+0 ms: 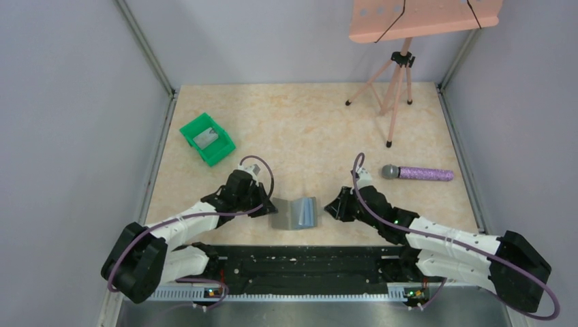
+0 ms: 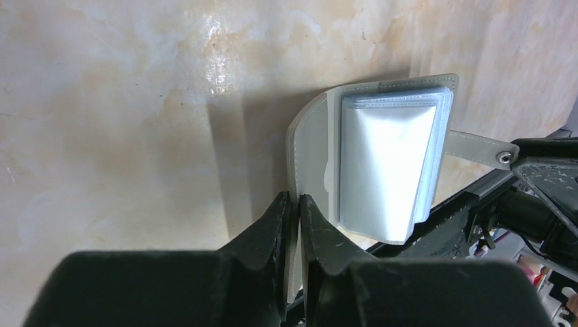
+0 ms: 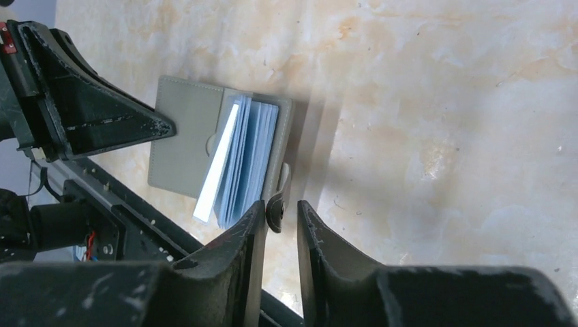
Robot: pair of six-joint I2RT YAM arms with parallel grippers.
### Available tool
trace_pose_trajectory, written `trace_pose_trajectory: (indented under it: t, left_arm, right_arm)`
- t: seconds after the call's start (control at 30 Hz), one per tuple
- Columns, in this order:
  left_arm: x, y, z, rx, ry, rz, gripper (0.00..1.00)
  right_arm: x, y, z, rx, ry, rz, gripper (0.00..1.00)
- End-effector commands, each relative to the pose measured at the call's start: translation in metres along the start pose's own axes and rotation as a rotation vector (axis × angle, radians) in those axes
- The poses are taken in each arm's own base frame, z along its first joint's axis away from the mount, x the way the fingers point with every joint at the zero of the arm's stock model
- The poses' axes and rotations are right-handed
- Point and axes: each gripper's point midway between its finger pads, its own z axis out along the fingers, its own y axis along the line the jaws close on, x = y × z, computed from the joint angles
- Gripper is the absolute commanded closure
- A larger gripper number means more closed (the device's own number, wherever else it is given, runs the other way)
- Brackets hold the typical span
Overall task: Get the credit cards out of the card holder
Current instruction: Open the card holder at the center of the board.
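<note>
The grey card holder (image 1: 294,212) lies open near the table's front edge, between my two grippers. My left gripper (image 1: 267,208) is shut on the edge of its left flap (image 2: 310,150), as the left wrist view (image 2: 294,201) shows. Blue-grey clear sleeves (image 2: 385,167) fan up from the right half; I cannot make out separate cards in them. My right gripper (image 1: 332,206) is slightly open (image 3: 281,208), with the holder's snap tab (image 3: 276,204) between its fingers, against the left finger and apart from the right one. The sleeves (image 3: 245,160) stand partly upright in the right wrist view.
A green plastic bin (image 1: 207,138) with a grey object inside sits at the back left. A grey and purple microphone (image 1: 417,173) lies at the right. A pink tripod (image 1: 393,88) stands at the back right. A black rail (image 1: 300,262) runs along the near edge.
</note>
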Motion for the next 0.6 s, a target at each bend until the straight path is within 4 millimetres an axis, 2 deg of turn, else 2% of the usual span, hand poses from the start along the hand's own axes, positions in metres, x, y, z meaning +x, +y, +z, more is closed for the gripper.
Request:
trace_pose_trajectory:
  t: [0.0,0.37,0.43,0.57]
  left_arm:
    - [-0.004,-0.003,0.002,0.009,-0.008,0.027,0.87]
    - [-0.003,-0.004,0.002,0.016,0.000,0.021,0.80]
    - [-0.002,-0.005,0.001,0.021,0.004,0.020,0.76]
    - [-0.002,-0.005,-0.002,0.019,-0.009,0.017,0.69]
  right_arm:
    - [-0.018,0.016,-0.006,-0.029,-0.031,0.008,0.73]
    - [-0.046,0.067,-0.031,-0.159,-0.017,0.013,0.52]
    - [-0.051,0.073,-0.031,-0.173,-0.029,0.017,0.49]
    - [-0.041,0.079,-0.019,-0.209,0.011,0.039,0.49]
